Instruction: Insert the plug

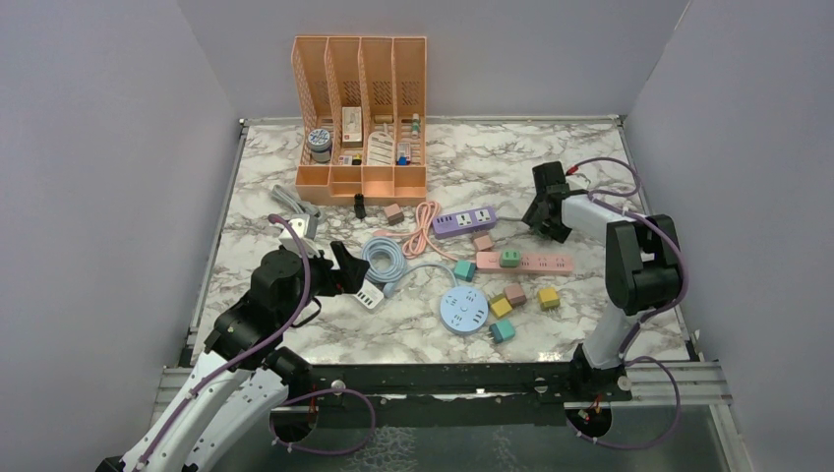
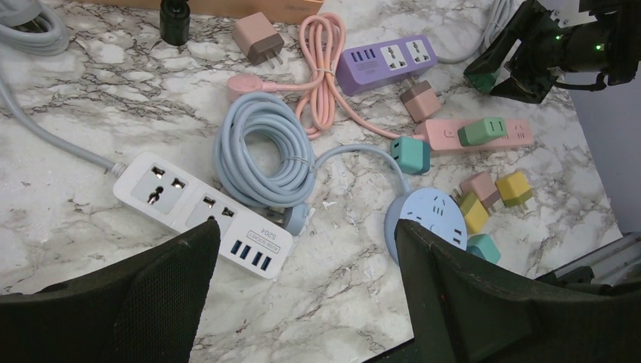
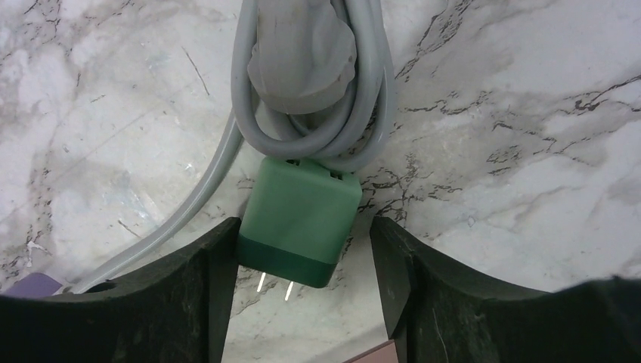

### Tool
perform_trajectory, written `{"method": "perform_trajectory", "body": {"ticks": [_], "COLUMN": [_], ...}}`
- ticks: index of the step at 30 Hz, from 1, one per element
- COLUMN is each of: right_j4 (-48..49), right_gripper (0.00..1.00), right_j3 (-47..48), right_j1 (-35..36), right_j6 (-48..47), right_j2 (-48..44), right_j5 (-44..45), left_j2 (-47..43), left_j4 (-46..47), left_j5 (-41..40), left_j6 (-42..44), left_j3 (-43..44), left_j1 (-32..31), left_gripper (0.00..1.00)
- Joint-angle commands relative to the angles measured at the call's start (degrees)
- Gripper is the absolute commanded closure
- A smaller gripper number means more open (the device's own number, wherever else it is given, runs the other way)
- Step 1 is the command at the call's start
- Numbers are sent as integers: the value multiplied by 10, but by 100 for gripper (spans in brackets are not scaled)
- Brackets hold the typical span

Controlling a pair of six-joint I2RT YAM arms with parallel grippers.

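– Near the right edge of the overhead view, what is the right gripper doing?

– It sits low over the marble table, just right of the purple power strip. From up there its own body hides whatever lies at its tips.

– Does its wrist camera show more?

– Yes. The green plug lies mid-frame between the 2 fingers, its 2 prongs pointing toward the bottom edge. Its back touches a loop of grey cable. The jaws are apart and straddle the plug. The finger at lower left meets its side, while a sliver of marble shows before the finger at lower right.

– And the left gripper?

– Its 2 fingers are spread wide along the bottom of the left wrist view with nothing between them. They hang above the white power strip, and the coiled blue cable lies just beyond it.

– Anything else from that camera?

– A bit of green shows at the right gripper's tips in the upper right corner. Below it, at centre right, the pink power strip carries a second green adapter seated on top.
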Motion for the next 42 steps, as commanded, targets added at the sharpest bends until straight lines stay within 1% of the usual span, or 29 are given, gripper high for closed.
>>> {"method": "perform_trajectory", "body": {"ticks": [1, 4, 7, 10, 12, 14, 17, 20, 22, 24, 26, 27, 31, 34, 36, 39, 42], "right_j4": [26, 33, 41, 54, 73, 83, 83, 71, 60, 52, 50, 53, 71, 93, 107, 112, 101], "right_gripper": [36, 39, 48, 56, 62, 65, 68, 69, 69, 69, 69, 70, 75, 76, 76, 76, 76], "right_j3": [-11, -7, -3, -7, -20, -39, -61, -81, -91, -102, -113, -119, -137, -154, -160, -161, -161], "right_j1": [-5, -6, -7, -7, -6, -6, -2, 13, 27, 48, 72, 80, 110, 129, 136, 145, 156], "right_j6": [-20, -34, -58, -93, -124, -149, -188, -224, -246, -262, -274, -279, -303, -354, -364, -380, -417], "right_j2": [-13, -3, -2, -19, -51, -90, -162, -244, -301, -355, -403, -426, -489, -520, -533, -541, -543], "right_j5": [-10, -16, -19, -30, -57, -83, -120, -149, -178, -205, -248, -283, -386, -499, -551, -607, -630], "left_j2": [-1, 0, 0, 1, 4, 9, 23, 45, 72, 99, 134, 147, 183, 210, 240, 280, 318], "left_j4": [17, 17, 17, 17, 17, 8, -13, -14, -12, -3, 18, 29, 111, 210, 242, 279, 305], "left_j5": [1, 3, 3, 4, 8, 24, 67, 110, 134, 176, 241, 261, 305, 323, 326, 327, 324], "left_j6": [-1, -1, -1, 1, 2, -3, -27, -52, -69, -75, -88, -100, -158, -227, -285, -325, -344], "left_j3": [-6, -6, -6, -6, -5, 2, 17, 28, 42, 61, 82, 91, 108, 106, 112, 127, 145], "left_j1": [-1, -2, -2, -2, -2, -2, -1, -2, -2, -2, -2, -2, -2, -2, -4, -14, -34], "left_gripper": [12, 12, 11, 11, 11, 11, 11, 11, 11, 11, 11, 11, 12, 12, 12, 13, 13]}}
